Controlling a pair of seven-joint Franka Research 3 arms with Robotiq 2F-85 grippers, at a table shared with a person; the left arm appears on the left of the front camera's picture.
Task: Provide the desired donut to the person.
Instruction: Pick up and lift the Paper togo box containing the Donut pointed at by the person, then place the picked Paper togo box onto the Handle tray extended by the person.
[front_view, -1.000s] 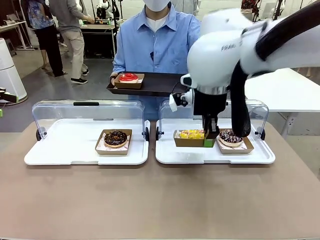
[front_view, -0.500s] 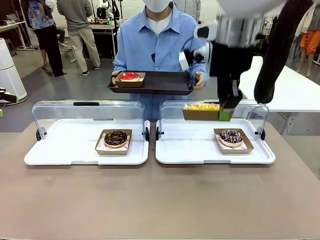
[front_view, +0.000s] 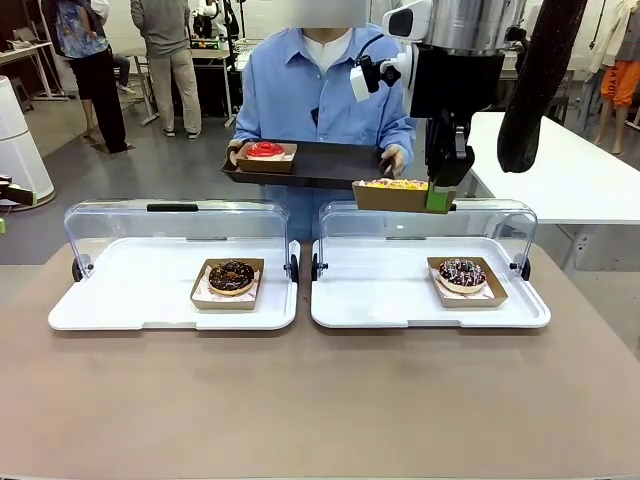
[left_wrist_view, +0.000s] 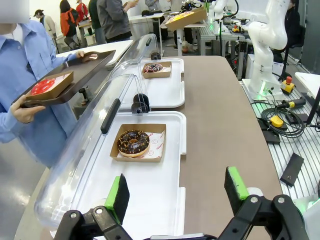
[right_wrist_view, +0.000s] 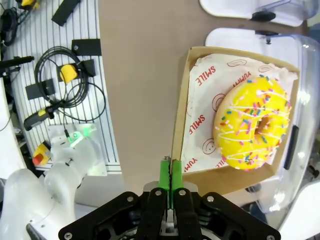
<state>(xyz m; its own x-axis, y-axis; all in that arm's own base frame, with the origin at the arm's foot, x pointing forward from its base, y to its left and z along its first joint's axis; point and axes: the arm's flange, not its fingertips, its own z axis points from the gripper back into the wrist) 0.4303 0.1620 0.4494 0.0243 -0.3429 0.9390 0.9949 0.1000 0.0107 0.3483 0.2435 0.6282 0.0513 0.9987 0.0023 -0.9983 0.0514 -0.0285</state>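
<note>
R fingers are pinched fully closed on the edge of a brown card tray w/ yellow sprinkled donut, held in open air above the right white tray's raised clear lid, just before the person's black tray. L fingers are spread wide, nothing held, over the surface.

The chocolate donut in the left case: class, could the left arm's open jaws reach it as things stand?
Probably yes. The case lid is swung back and the chocolate donut lies uncovered in its cardboard tray ahead of the left gripper.
</note>
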